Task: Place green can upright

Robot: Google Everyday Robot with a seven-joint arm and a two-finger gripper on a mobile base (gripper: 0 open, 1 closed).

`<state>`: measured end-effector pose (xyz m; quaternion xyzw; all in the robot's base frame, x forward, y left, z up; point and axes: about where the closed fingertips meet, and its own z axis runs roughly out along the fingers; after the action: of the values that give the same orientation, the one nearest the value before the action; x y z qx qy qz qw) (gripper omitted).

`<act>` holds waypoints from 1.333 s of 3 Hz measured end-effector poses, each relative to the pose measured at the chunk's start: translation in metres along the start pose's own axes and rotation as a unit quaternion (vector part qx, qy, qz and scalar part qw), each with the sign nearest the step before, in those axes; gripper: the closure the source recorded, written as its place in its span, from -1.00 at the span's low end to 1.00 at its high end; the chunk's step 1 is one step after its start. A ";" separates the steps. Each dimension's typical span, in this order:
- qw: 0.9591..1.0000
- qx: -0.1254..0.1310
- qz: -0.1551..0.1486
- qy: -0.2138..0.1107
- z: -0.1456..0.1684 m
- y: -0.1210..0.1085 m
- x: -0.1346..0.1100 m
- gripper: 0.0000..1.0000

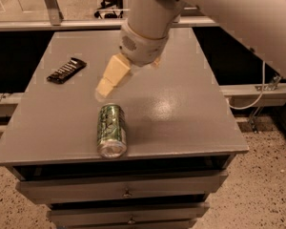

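Observation:
The green can point(111, 130) lies on its side near the front edge of the grey table point(186, 113), its silver end facing the front. My gripper point(105, 87) hangs just above and behind the can's far end, pointing down and to the left, apart from the can. The white arm point(145, 27) reaches in from the top right.
A black flat object point(66, 70) lies at the table's left side. The brownish-orange can is hidden behind my arm. Drawers point(126, 187) sit under the tabletop. A white cable point(257, 97) hangs at the right, off the table.

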<state>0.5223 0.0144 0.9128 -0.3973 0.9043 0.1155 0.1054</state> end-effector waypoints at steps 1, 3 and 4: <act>0.995 -0.006 0.100 0.030 0.029 0.013 -0.002 -1.00; 0.975 0.015 0.219 0.036 0.042 0.021 0.016 -1.00; 0.967 0.036 0.251 0.039 0.047 0.026 0.021 -1.00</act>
<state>0.4937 0.0304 0.8656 -0.1580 0.9819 0.0901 0.0521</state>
